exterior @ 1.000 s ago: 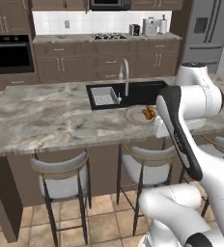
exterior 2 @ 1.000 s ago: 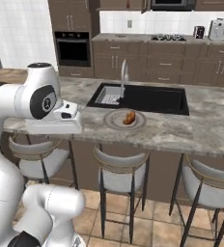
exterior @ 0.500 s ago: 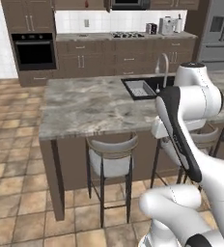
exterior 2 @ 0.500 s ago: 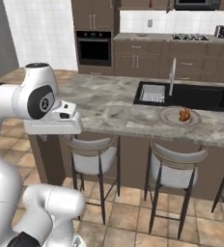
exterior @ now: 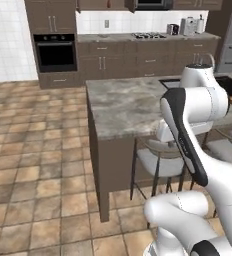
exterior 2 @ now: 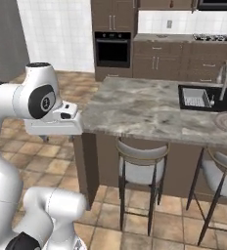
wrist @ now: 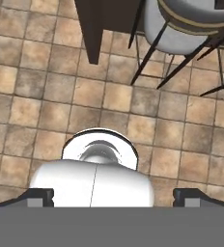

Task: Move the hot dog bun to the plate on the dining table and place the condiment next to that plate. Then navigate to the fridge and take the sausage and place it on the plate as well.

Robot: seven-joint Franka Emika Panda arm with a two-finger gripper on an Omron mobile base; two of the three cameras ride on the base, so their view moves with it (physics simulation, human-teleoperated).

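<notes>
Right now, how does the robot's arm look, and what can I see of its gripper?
The arm is glossy white, built of thick rounded links. Its joints are dark: a black band runs along one link, and a round black cap with a small white mark sits on the joint in the right base view. The hand is a white boxy block. The gripper has two small dark grey fingertips. No cables show.

Brown tile floor (exterior: 33,170), dark cabinets (exterior: 103,62), black oven (exterior: 54,52), perhaps white-tiled wall (exterior 2: 56,29).

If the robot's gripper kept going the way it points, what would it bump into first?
It points downward, so the gripper would probably meet the robot's own white base first; the stool sits off to the side. Depth is uncertain.
</notes>
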